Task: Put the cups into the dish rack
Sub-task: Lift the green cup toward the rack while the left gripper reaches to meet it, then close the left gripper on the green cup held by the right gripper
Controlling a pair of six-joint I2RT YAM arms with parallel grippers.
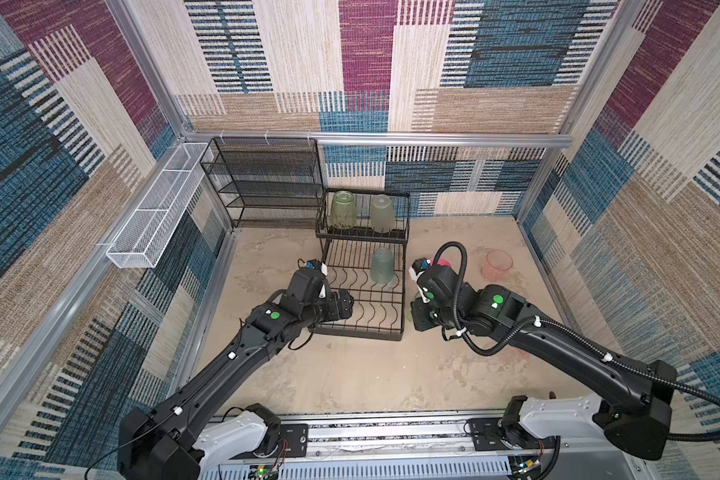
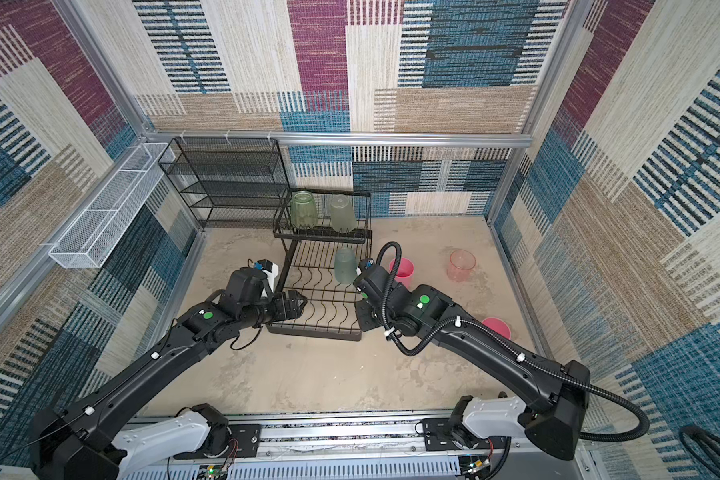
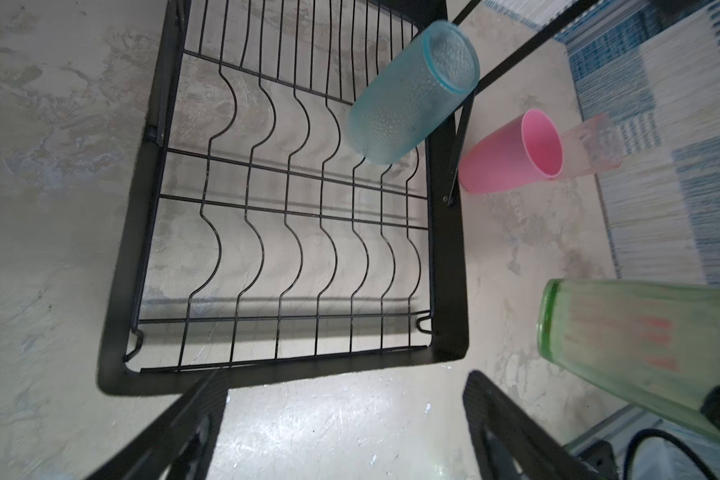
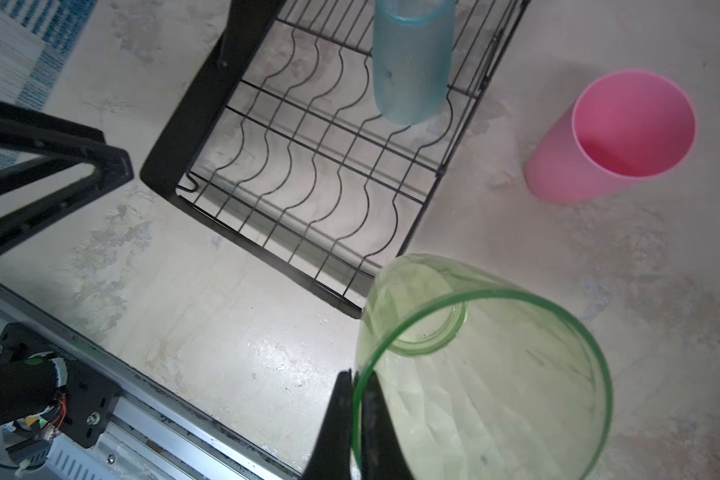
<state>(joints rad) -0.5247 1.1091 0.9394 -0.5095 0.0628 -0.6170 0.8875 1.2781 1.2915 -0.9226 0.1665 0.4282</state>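
Observation:
The black dish rack (image 1: 400,332) stands mid-floor. Two green cups (image 1: 343,209) (image 1: 382,214) stand upside down on its raised shelf, and a frosted teal cup (image 1: 382,266) stands upside down in the low tray. My left gripper (image 3: 344,380) hovers open and empty over the tray's front left edge. By the tray's front right corner, my right gripper (image 4: 356,378) is shut on the rim of a translucent green cup (image 4: 495,374), held off the floor. On the floor to the right stand an opaque pink cup (image 2: 404,270), a clear pink cup (image 2: 461,264) and another pink cup (image 2: 497,326).
A taller black mesh shelf unit (image 1: 267,183) stands at the back left, beside the rack. A long white mesh basket (image 1: 159,208) hangs on the left wall. Patterned walls close in three sides. A metal rail (image 1: 391,432) with both arm bases runs along the front.

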